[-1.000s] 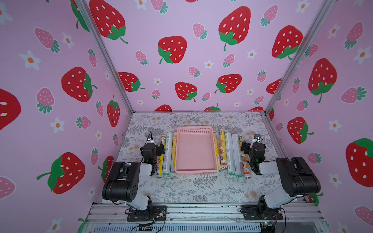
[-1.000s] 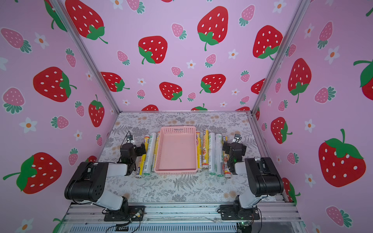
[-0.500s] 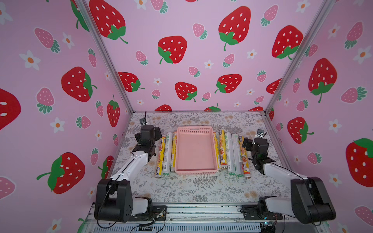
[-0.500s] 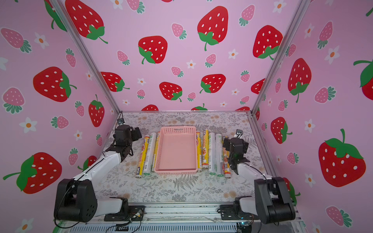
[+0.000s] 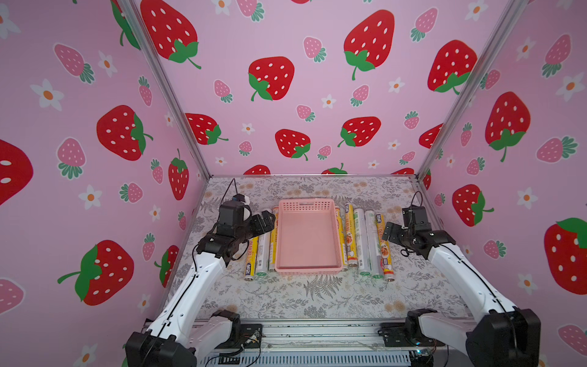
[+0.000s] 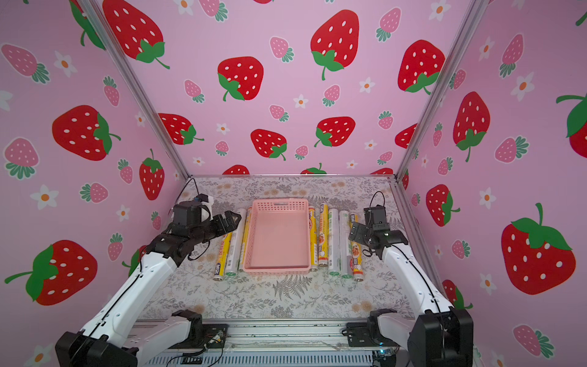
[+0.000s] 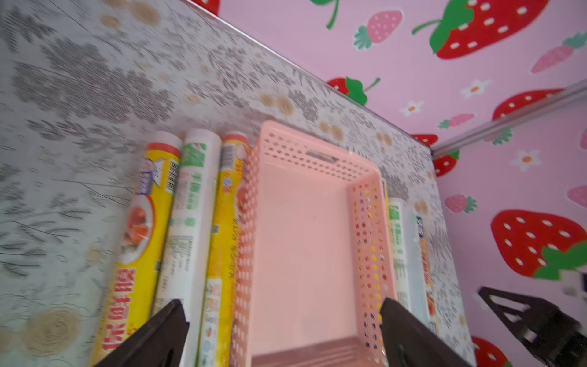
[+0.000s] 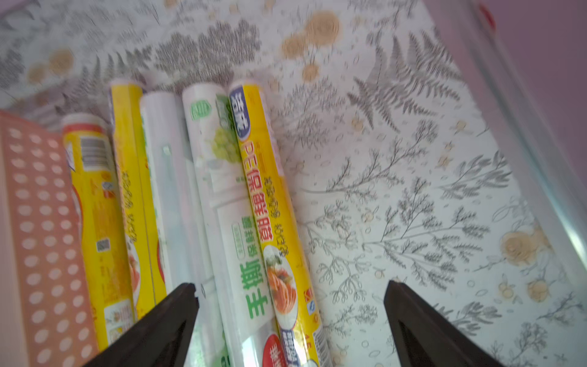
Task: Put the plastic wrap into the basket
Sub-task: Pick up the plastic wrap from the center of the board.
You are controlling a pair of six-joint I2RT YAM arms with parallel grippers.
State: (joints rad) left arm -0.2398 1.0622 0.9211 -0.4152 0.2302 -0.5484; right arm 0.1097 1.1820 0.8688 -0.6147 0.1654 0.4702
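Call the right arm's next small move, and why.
Probably lower the right gripper onto the outermost yellow roll and close. Its jaws stand open with that roll between them, apparently above it; the basket is empty and every roll lies on the table beside it. That roll has bare table on its outer side, so it looks the easiest first pick.

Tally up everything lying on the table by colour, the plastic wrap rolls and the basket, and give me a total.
Yellow rolls: 5
White rolls: 3
Pink basket: 1
Total: 9
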